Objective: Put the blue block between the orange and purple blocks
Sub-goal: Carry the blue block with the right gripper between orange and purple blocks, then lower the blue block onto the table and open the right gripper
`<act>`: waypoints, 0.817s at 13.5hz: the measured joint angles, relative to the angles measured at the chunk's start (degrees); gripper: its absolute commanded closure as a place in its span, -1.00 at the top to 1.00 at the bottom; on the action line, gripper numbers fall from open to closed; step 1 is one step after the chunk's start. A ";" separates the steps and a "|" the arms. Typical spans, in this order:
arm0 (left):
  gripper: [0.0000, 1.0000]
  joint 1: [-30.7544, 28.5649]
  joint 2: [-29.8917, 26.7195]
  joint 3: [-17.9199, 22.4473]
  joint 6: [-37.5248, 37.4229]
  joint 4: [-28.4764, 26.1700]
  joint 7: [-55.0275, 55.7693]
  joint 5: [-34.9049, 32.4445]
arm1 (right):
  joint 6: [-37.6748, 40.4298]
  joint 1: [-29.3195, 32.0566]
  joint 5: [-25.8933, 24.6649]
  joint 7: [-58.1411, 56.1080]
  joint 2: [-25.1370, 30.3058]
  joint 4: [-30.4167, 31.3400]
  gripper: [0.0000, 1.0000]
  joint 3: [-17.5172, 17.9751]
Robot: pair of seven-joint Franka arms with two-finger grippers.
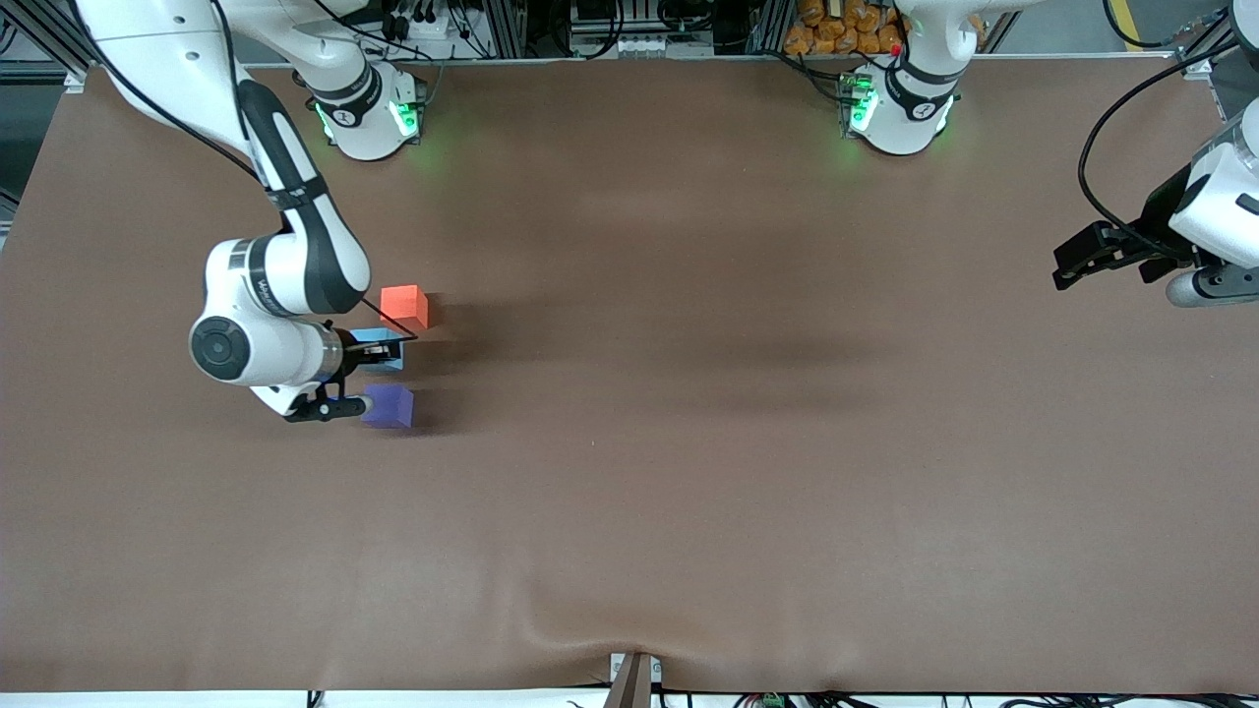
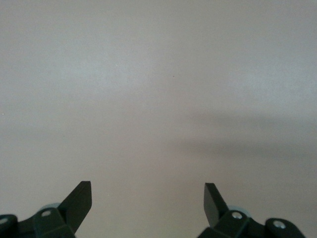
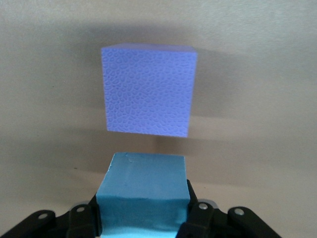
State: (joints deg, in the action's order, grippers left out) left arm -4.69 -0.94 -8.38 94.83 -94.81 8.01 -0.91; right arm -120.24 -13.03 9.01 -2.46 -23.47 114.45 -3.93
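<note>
My right jaws pinched the blue block by its flat sides; it seemed light, stiff, matte-grippy; left jaws stood spread, waiting.

a robotics lab (aluminium framing and cables edge the table).

Even overhead light, soft shadows beside the blocks, wrist views hazy.

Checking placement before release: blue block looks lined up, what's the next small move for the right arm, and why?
Probably lower the block into the gap, then open the right pincer and lift straight up. It is shut on the blue block, which is not yet set down between the orange block and the purple block. The left pincer waits open, away at its own end.
</note>
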 measured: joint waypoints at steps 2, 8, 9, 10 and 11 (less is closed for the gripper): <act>1.00 0.00 0.00 0.00 0.21 -0.09 0.00 0.00 | -1.21 -0.33 0.00 0.00 -0.84 0.10 -0.78 0.00; 1.00 0.00 0.00 0.00 0.39 -0.22 0.00 0.00 | -4.90 -0.62 0.01 2.74 -3.25 0.17 -0.77 0.04; 1.00 0.00 0.00 0.00 0.39 -0.23 0.00 0.00 | -5.18 -1.15 0.01 4.19 -3.31 0.17 -0.76 0.07; 1.00 0.00 0.00 0.00 0.39 -0.25 0.00 0.00 | -5.63 -1.70 0.01 5.18 -3.46 0.18 -0.70 0.07; 1.00 0.00 0.00 0.00 0.39 -0.26 0.00 0.00 | -5.88 -1.99 0.01 5.55 -3.72 0.18 -0.67 0.08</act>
State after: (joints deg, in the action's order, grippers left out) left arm -4.69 -0.94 -8.38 95.22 -95.06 8.01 -0.91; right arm -126.11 -15.02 9.02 3.10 -27.19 114.63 -3.85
